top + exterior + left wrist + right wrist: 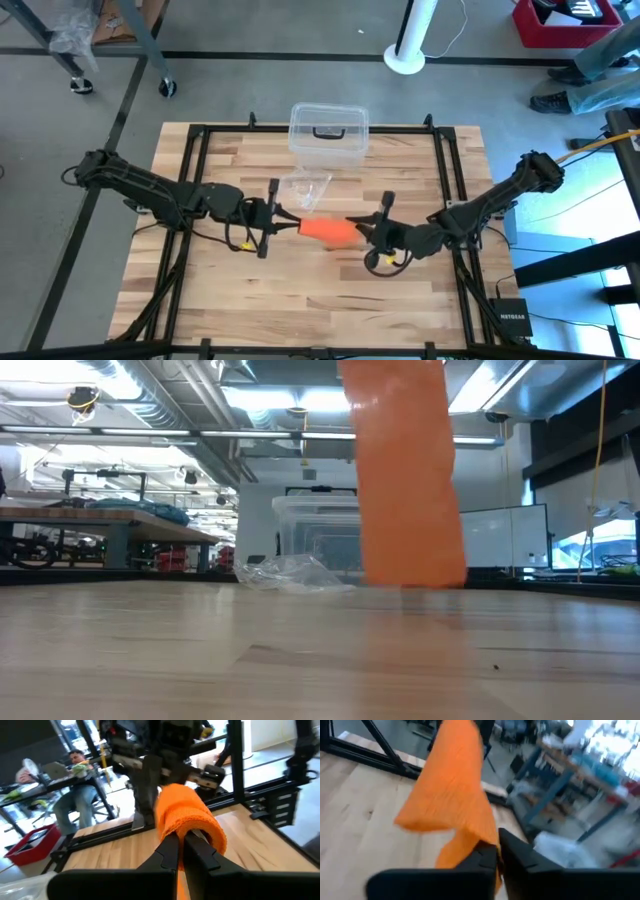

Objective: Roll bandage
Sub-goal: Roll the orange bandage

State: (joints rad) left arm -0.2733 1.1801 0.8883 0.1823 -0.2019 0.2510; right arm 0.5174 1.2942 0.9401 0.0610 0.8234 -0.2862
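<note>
The bandage [328,231] hangs above the desk [300,300], partly rolled, between both arms. The left pincer [283,222] and right pincer [362,232] each pinch it; rolling looks unfinished.

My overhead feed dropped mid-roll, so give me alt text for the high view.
Seen from above, the orange bandage is held between both arms at mid-table: the left pincer grips one end, the right pincer the other. Behind it sit a clear plastic box and a crumpled clear plastic piece.
</note>
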